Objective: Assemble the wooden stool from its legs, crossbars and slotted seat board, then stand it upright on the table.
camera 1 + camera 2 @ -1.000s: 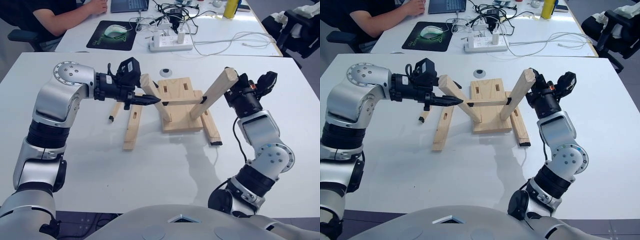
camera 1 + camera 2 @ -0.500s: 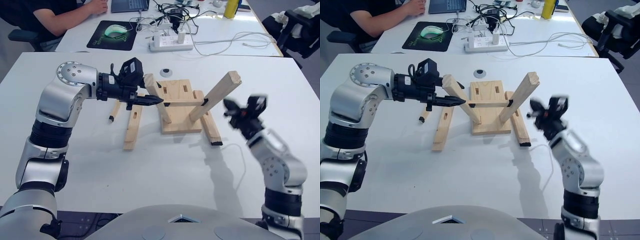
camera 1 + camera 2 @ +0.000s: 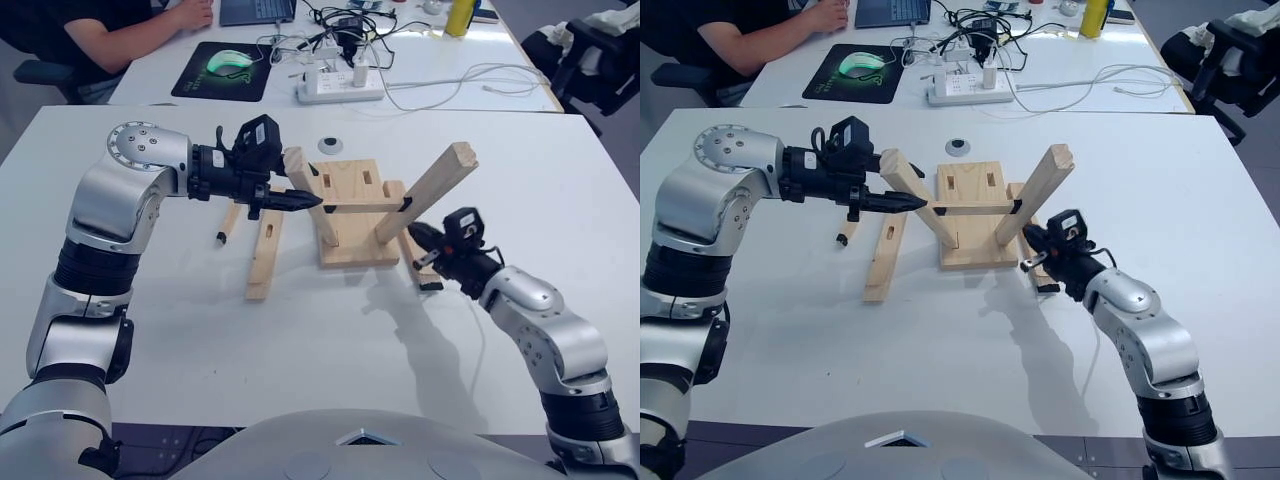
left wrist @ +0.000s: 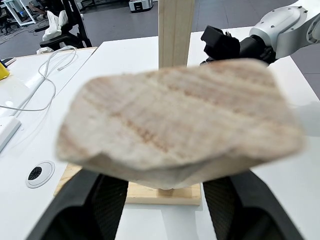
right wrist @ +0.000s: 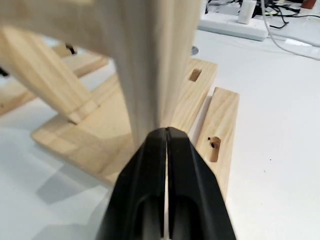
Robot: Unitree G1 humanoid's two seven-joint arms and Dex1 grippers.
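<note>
— Left gripper (image 3: 298,200)?
— Clamped on the slanted leg (image 3: 329,227) at nine o'clock of the seat board (image 3: 355,247).
— Right gripper (image 3: 420,235)?
— Pinched shut on nothing, low at four o'clock, just beside the other raised leg (image 3: 438,185).
— Board?
— Flat on the table (image 3: 300,330).

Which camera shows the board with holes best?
The left eye view: nearly the whole board, seen from above. The right eye view shows the same. The right wrist view shows much of the board up close, partly behind the legs; the left wrist view, just an edge.
</note>
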